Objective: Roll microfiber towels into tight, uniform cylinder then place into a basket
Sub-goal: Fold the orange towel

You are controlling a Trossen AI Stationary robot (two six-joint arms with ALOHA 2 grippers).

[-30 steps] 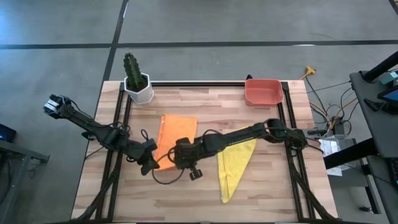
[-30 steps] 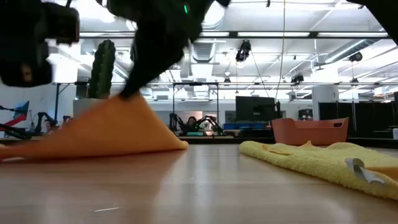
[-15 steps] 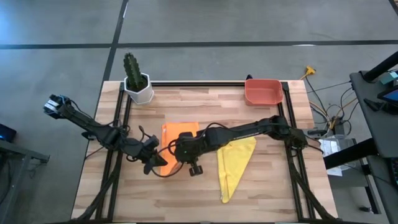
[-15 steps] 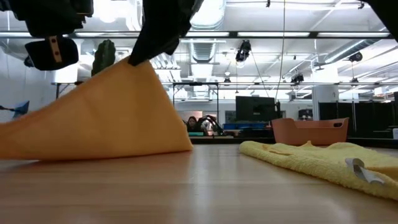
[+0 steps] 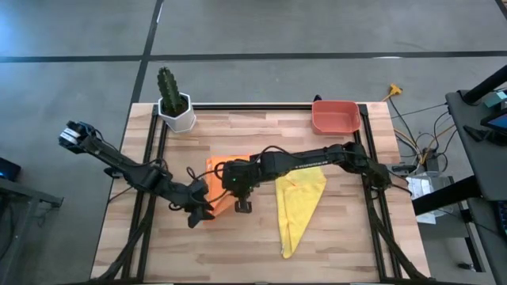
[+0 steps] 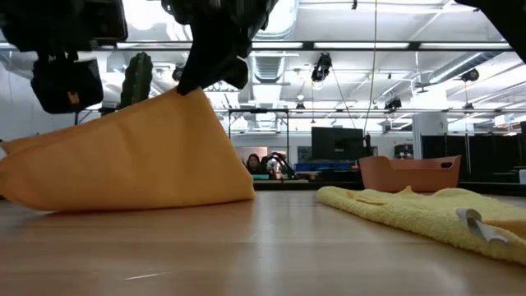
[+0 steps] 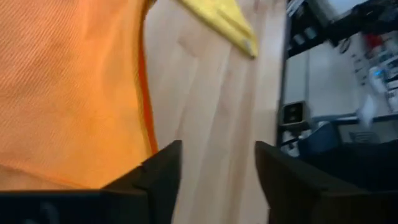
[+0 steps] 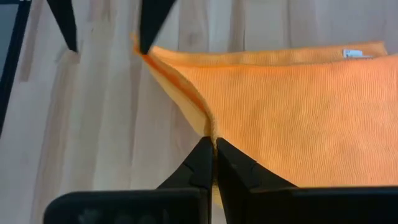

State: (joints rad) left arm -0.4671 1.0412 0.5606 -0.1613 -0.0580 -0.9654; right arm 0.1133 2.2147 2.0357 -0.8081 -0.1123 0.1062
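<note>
Folding the orange towel, first stage of the roll.

High view: the right gripper (image 5: 235, 187) clamps the orange towel's (image 5: 223, 168) edge near tabletop (image 5: 333, 237) centre; the left gripper (image 5: 203, 212) sits at its 7 o'clock, the yellow towel (image 5: 299, 202) at 3, the basket (image 5: 336, 117) at 1. Low view alone shows the orange cloth lifted into a tent. Left wrist: fingers (image 7: 163, 175) apart, empty. Right wrist: fingers (image 8: 200, 163) together on the doubled edge. Next, I judge, lay the fold flat.
</note>
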